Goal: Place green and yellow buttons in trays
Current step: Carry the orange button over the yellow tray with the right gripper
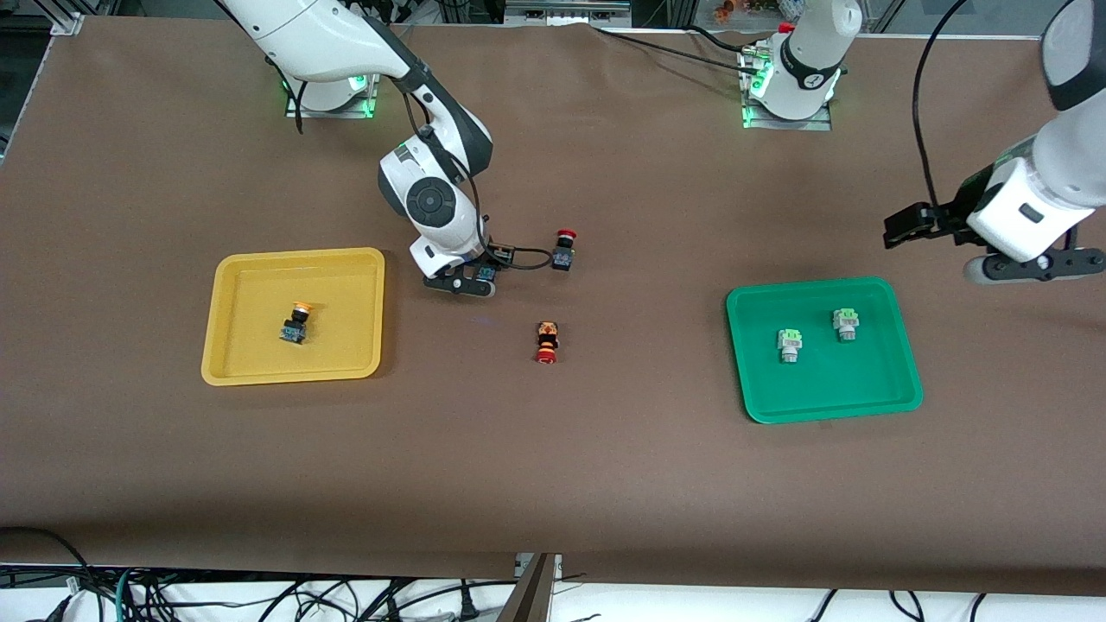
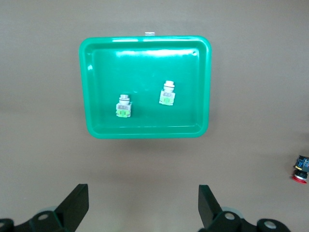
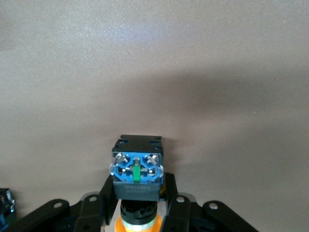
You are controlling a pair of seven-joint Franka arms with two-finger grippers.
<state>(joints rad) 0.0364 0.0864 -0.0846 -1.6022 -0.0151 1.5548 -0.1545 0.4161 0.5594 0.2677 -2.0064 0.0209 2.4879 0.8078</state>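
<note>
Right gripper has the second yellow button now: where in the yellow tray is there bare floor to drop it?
The yellow tray holds one yellow button, lying centrally. The floor is bare along the rim toward the robot bases and in the corners. The right gripper, shut on the second yellow button, is beside the tray.

- Red-capped black button point(image 1: 564, 249): on the brown table cover point(image 1: 605, 484), farther from the front camera.
- Second red-capped button point(image 1: 547, 342): lying on its side, nearer the camera.
- Cables point(image 1: 259, 600): below the table's near edge.
</note>
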